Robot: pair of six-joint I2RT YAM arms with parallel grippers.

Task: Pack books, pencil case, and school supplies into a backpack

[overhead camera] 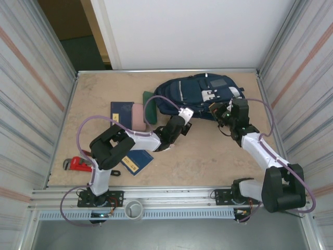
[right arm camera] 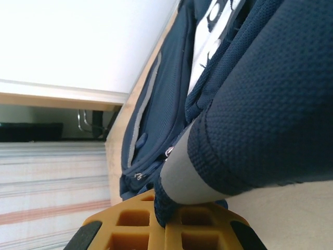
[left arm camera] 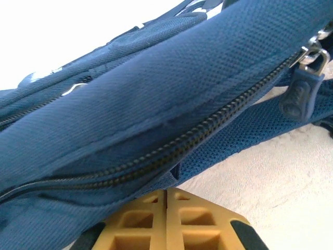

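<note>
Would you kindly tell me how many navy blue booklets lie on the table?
2. One booklet lies by the pink pencil case, left of the backpack; the other is partly under the left arm. Others may be hidden.

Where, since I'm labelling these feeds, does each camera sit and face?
Top external: above and behind the bases, looking down at the table; both arms reach the backpack.
Left wrist: on that wrist, facing the zip past closed left jaws.
Right wrist: on that wrist, facing backpack fabric pinched in right jaws.
Shared: all show the backpack.
</note>
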